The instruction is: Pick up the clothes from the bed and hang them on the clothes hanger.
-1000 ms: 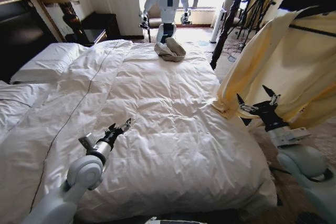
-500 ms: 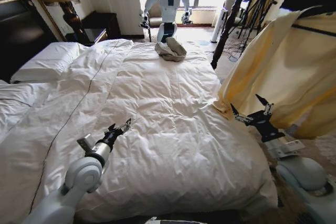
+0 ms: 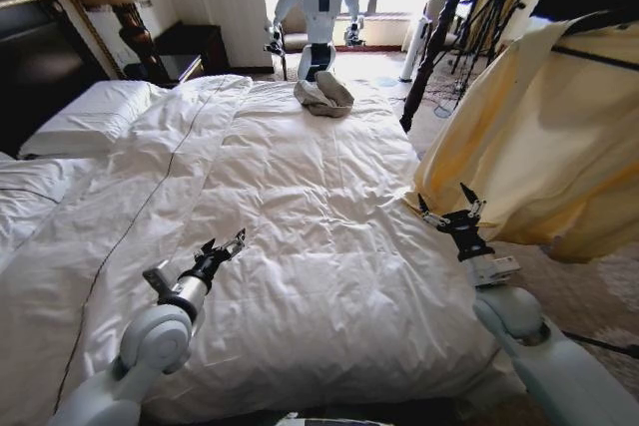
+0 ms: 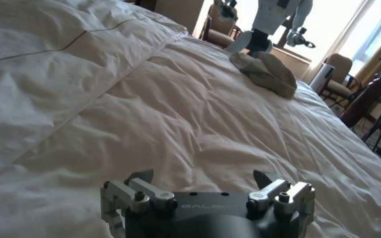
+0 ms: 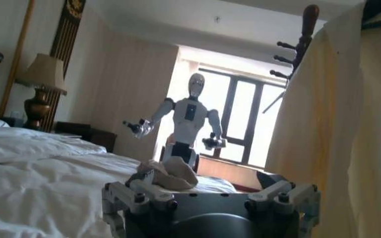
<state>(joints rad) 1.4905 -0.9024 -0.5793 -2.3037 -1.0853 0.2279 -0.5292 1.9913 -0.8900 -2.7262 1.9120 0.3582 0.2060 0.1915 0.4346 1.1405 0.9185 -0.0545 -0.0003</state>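
The clothes, a pale cream-yellow shirt [image 3: 539,137], hang at the right of the bed [image 3: 300,197] from the black clothes hanger [image 3: 591,55], with the lower hem loose. My right gripper [image 3: 446,209] stands open and empty just beside the shirt's lower left edge, over the bed's right side. In the right wrist view the shirt [image 5: 349,124] drapes close beside the open right gripper [image 5: 207,182]. Low over the white duvet on the bed's near side, my left gripper [image 3: 222,246] is open and holds nothing; the left wrist view shows its fingers [image 4: 204,176] spread above the duvet [image 4: 111,114].
A small grey-beige cloth bundle [image 3: 323,95] lies at the bed's far edge. Another white robot [image 3: 319,7] stands behind it by the window. A dark coat stand and black tripod poles [image 3: 489,7] stand at the far right. Pillows [image 3: 90,117] lie at the left.
My right gripper has drawn left, away from under the hanging shirt toward the bed's edge, still open. The shirt stays on the hanger. The left arm has barely moved.
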